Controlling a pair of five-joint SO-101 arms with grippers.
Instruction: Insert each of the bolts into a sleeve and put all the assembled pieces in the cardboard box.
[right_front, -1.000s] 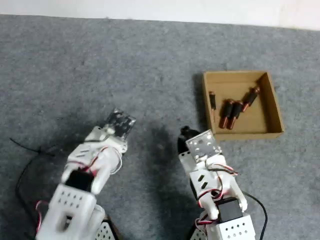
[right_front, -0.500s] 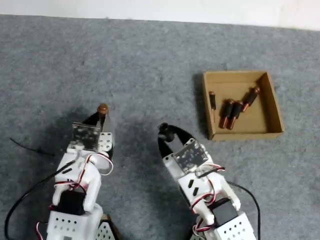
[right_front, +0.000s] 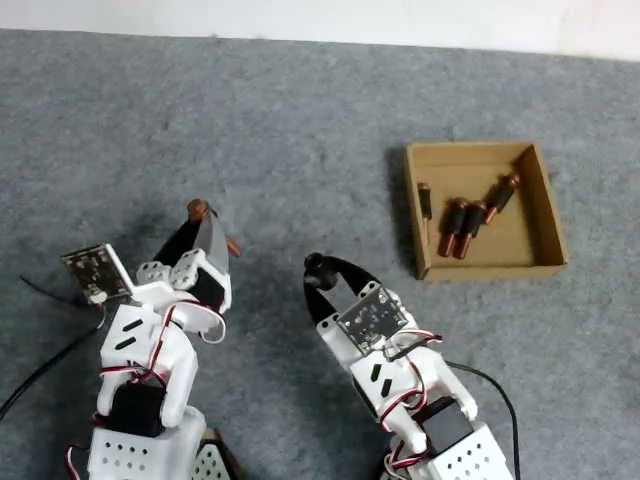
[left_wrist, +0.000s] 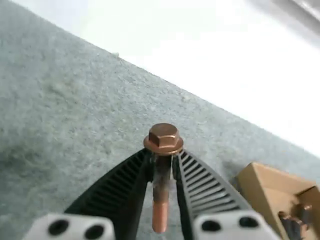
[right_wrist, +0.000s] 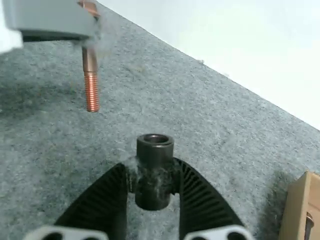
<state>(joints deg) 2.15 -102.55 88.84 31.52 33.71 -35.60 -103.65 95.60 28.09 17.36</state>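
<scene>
My left gripper (left_wrist: 162, 165) is shut on a copper bolt (left_wrist: 161, 185), hex head outward, threaded end pointing back toward the wrist. In the high view that bolt (right_front: 212, 228) sits at the left arm's tip, left of centre. My right gripper (right_wrist: 154, 172) is shut on a dark sleeve (right_wrist: 154, 167) with its open bore facing up. In the high view the sleeve (right_front: 315, 268) lies right of the bolt, a short gap apart. The right wrist view shows the bolt (right_wrist: 90, 80) hanging beyond the sleeve. The cardboard box (right_front: 545, 262) at right holds several assembled pieces (right_front: 462, 226).
Grey carpet covers the whole table. A thin dark bolt-like piece (right_front: 425, 207) lies along the box's left wall inside. A black cable (right_front: 45, 292) trails at the left edge. The box corner (right_wrist: 301, 210) shows in the right wrist view.
The left arm has swung its wrist round, so the bolt now tilts toward the right arm. The right arm has moved left with the sleeve, closing the gap between them.
</scene>
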